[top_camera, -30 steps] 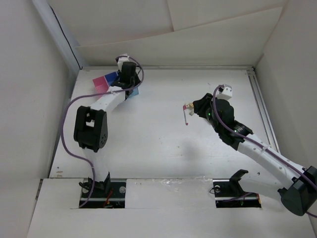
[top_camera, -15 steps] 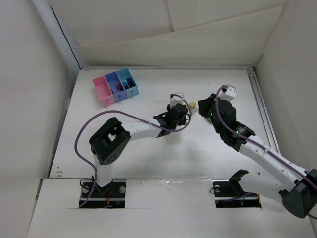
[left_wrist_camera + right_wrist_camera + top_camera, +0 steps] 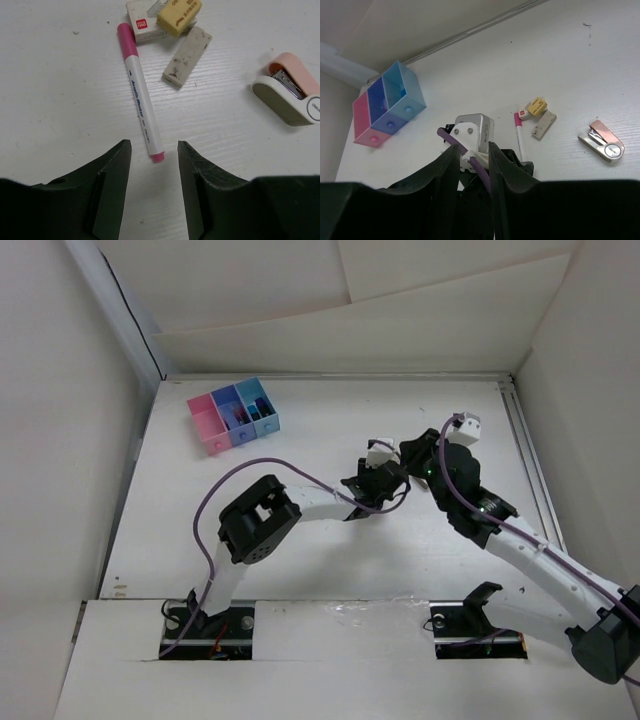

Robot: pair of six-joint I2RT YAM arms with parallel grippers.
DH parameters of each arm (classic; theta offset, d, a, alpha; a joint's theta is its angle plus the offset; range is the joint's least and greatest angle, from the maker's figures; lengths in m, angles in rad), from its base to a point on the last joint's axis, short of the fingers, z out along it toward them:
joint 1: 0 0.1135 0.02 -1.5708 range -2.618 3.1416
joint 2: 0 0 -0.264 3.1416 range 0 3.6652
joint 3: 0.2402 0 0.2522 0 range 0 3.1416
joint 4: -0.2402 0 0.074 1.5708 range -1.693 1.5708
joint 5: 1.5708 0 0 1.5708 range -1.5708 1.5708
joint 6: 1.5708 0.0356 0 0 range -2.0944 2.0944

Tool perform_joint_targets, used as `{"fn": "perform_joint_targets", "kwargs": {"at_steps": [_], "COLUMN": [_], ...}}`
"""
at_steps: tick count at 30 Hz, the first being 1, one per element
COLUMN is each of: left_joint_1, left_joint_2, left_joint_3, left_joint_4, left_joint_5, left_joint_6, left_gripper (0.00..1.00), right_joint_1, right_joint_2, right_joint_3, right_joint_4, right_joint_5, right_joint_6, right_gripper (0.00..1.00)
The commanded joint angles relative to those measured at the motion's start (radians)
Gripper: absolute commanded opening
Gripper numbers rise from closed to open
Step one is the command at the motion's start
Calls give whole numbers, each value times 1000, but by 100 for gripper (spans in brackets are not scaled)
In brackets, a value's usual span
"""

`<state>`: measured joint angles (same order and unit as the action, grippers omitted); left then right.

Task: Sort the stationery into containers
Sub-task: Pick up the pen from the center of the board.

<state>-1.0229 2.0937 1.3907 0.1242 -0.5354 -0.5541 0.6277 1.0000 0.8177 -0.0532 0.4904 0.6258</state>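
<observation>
**Left arm lines up on a pen:** the left gripper (image 3: 154,148) hovers open over the desk (image 3: 60,90). It straddles only the near tip of a pink-capped marker pen (image 3: 139,95) that runs off toward 11 o'clock. A yellow eraser (image 3: 179,14), grey eraser (image 3: 187,57) and staple box (image 3: 142,25) crowd the pen's far end, with a mini stapler (image 3: 287,97) at 2 o'clock. A grip this near the tip may let the pen pivot or slip before it reaches the containers (image 3: 243,438), well apart at 10 o'clock. The right gripper (image 3: 474,151), slightly parted and apparently empty, hangs close enough for the arms to clash.
</observation>
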Motion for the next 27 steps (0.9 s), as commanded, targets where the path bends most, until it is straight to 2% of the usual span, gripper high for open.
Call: {"fn": "perform_joint_targets", "kwargs": {"at_steps": [1, 5, 13, 18, 20, 21, 27], "left_joint_1": [6, 6, 6, 6, 6, 6, 15], "left_joint_2": [22, 69, 133, 172, 186, 195, 144], "left_joint_3": [57, 103, 160, 197, 209, 209, 105], "left_joint_4": [-12, -23, -52, -73, -83, -83, -61], "left_joint_5": [-72, -94, -146, -166, -166, -157, -156], "left_joint_6": [-9, -9, 11, 20, 20, 20, -1], "left_gripper": [39, 39, 31, 30, 23, 16, 1], "right_joint_1": [3, -6, -25, -25, -25, -25, -25], "right_joint_2": [-27, -37, -55, -55, -55, -55, -55], "right_joint_3": [3, 3, 3, 3, 3, 3, -6], "right_joint_4": [27, 18, 18, 18, 18, 18, 18], "right_joint_5": [20, 20, -7, -7, -7, -7, -7], "right_joint_6": [3, 3, 12, 12, 12, 12, 12], "right_gripper": [35, 38, 38, 38, 38, 38, 38]}}
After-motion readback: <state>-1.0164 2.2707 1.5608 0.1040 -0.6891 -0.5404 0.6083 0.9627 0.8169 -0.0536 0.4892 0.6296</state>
